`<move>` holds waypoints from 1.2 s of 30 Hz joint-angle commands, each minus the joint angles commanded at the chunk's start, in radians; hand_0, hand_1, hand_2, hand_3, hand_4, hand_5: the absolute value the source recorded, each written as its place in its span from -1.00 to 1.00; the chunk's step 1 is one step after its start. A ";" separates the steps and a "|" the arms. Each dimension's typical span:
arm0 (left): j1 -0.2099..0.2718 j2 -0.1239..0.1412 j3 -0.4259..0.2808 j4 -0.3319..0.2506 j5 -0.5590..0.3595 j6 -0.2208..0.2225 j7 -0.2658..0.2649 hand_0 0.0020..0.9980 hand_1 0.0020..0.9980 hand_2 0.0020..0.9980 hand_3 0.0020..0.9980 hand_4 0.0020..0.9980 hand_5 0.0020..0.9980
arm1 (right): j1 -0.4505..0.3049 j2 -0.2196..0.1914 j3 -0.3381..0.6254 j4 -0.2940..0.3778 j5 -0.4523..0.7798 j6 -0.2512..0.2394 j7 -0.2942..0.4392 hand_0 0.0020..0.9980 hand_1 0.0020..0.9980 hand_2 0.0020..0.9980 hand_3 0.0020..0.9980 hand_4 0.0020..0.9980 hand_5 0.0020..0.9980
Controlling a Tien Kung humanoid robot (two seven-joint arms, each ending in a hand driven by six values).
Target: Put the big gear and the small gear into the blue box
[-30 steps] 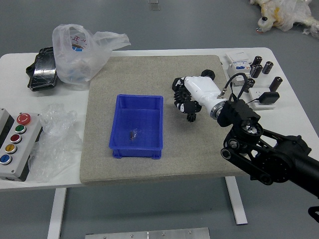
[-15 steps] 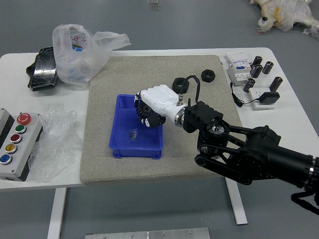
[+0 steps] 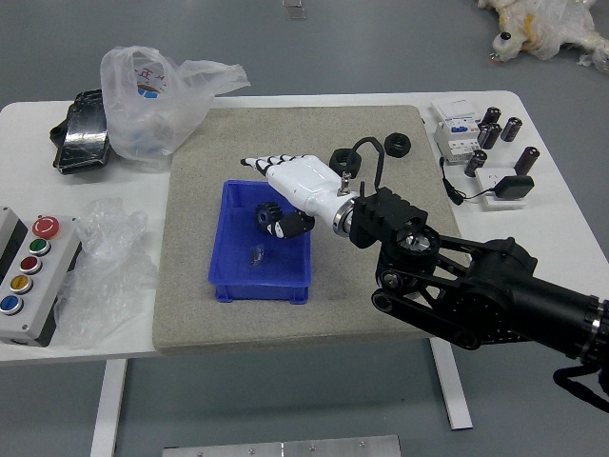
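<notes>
With our right hand over the blue box, we have the fingers stretched out toward the left past its far edge and the thumb well apart from them, wide open and gripping nothing. We see one black toothed gear inside the box, in its far half, just beside the thumb; we cannot tell whether it is the big or the small one. The box sits on a grey-beige mat on our white tabletop.
</notes>
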 joint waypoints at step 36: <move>0.002 -0.005 0.007 0.001 -0.015 0.004 -0.006 0.42 0.10 0.08 0.43 0.43 -0.13 | -0.164 -0.092 0.044 -0.210 0.066 -0.044 -0.019 -0.09 -0.02 -0.18 0.03 -0.37 -1.00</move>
